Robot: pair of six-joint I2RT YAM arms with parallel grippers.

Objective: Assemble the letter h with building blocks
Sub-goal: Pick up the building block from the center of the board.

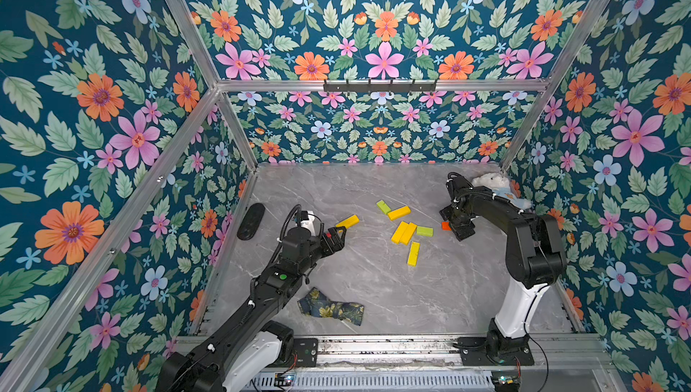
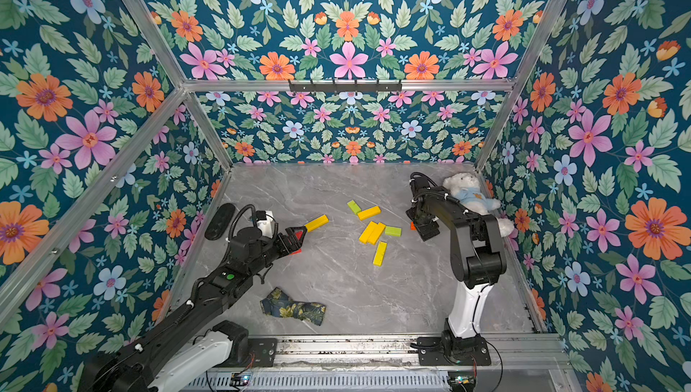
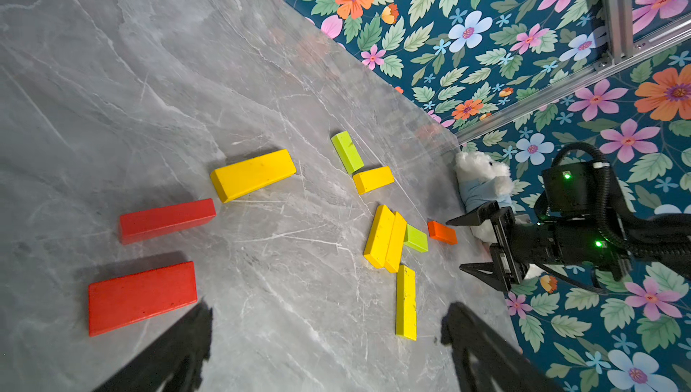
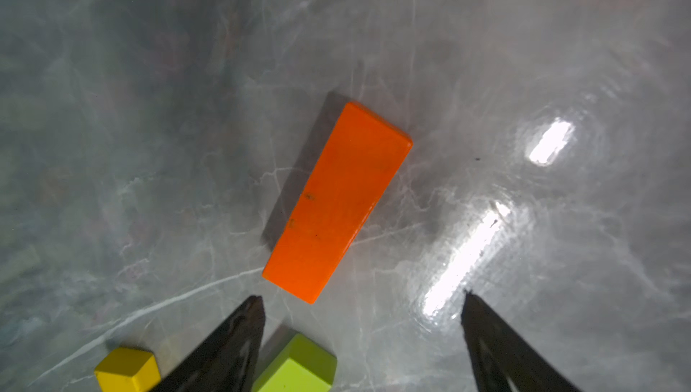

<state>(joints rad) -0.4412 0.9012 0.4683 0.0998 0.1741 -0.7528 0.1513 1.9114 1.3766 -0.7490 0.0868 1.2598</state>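
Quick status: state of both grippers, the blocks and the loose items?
Left gripper: jaws open, empty.
Right gripper: jaws open, empty.
Orange block: lying flat, ungripped.
Red blocks: lying flat, apart, ungripped.
Yellow pair: side by side, touching.
Floral cloth: crumpled.
Teddy bear: slumped in far corner.

Floral wallpaper walls (image 1: 381,35); aluminium frame rails (image 1: 261,85); grey marble floor (image 1: 430,296), glossy light glare (image 4: 549,141).

both top views: orange block (image 1: 445,226) mostly hidden under my right claw (image 1: 453,226) | red blocks (image 2: 295,252) only slivers behind my left claw (image 2: 302,240) | right wrist view: lime block (image 4: 295,367), yellow block (image 4: 127,371) cut by edge, my fingertips (image 4: 239,334) blurred
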